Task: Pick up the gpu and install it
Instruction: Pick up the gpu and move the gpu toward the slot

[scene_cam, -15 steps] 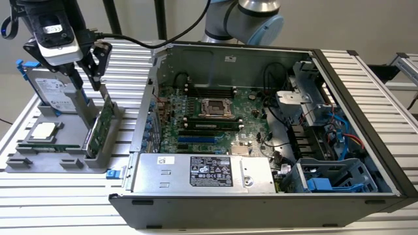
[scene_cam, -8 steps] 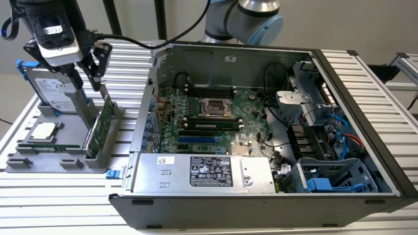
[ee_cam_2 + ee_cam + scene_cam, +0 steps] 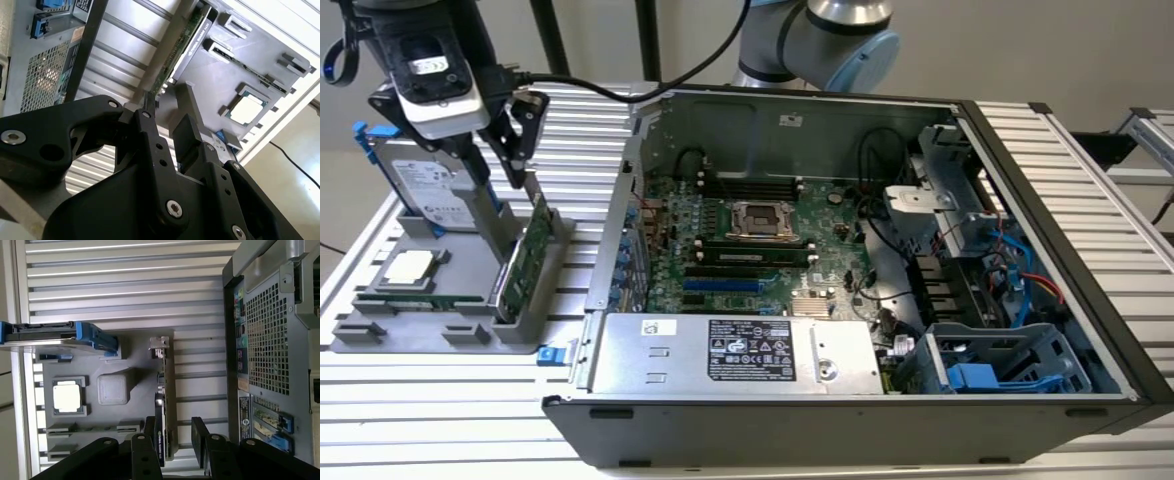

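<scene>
The pincer [image 3: 175, 436] gapes wide astride the upright gpu [image 3: 162, 390]; whether it touches the card cannot be made out.

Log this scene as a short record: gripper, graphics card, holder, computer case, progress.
gripper: open, at the graphics card's upper edge, fingers apparently one on each side
graphics card: standing on edge in the gray holder, not lifted
gray holder: also carries a hard drive and a processor chip
computer case: open, to the exterior view's right of the holder
progress: card not yet gripped or installed
</scene>
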